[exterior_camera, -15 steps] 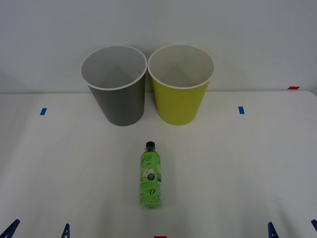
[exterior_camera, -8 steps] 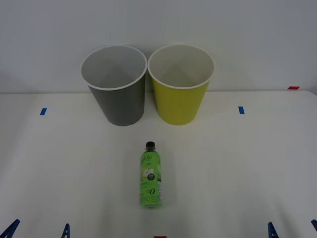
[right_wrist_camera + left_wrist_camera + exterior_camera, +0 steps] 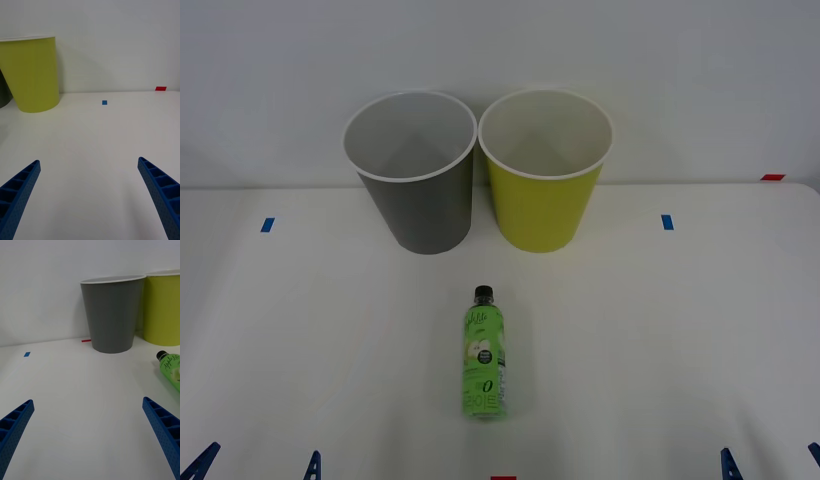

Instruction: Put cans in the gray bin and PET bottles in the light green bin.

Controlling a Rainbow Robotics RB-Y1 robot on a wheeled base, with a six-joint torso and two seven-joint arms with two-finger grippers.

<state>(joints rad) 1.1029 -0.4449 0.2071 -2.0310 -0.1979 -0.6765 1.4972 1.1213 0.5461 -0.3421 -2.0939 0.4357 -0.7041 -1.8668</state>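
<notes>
The white table (image 3: 660,340) spreads out in front of me, with small blue tape marks (image 3: 667,222) toward either side and a red one (image 3: 772,177) at its far right edge. At the far side of it stand my two bins, upright and side by side, their white rims almost touching: the gray bin (image 3: 418,205) on the left and the light green bin (image 3: 544,200) on the right. From the front I look down into both and see just their pale insides.

The PET bottle (image 3: 484,352) lies on its side near the middle of the table, nearer to me than the bins and well apart from them. Its black cap points toward the gap between the bins and its green apple label faces up.

My left gripper (image 3: 88,438) hangs well above the near left part of the table, fingers spread wide and holding nothing; the bottle's cap end lies ahead of it. My right gripper (image 3: 88,197) sits likewise at the near right, fingers released and wide apart over bare table.
</notes>
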